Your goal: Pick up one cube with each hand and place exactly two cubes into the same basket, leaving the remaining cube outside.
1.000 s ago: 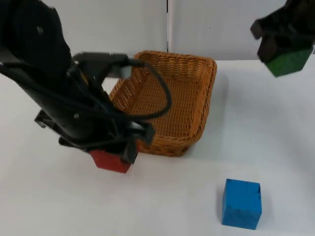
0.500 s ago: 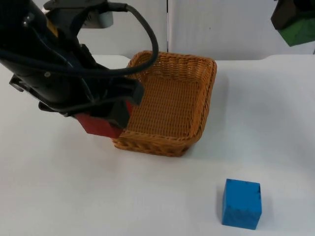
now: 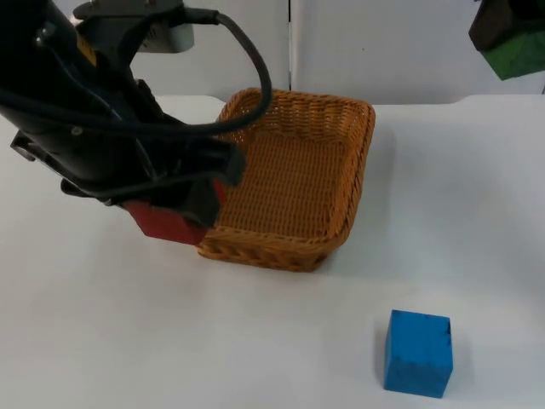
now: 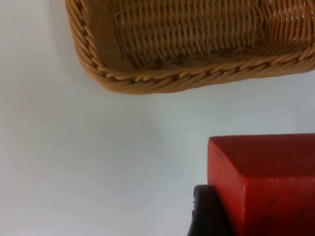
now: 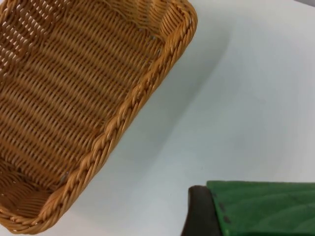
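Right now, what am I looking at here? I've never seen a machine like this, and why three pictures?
It is a robot with two black arms at a white table. One camera looks down from above; one sits on each wrist. The left gripper holds a red cube lifted beside the wicker basket, seen close in its wrist view. The right gripper holds a green cube high at the far right. A blue cube lies on the table, untouched. The basket has no cubes in it.
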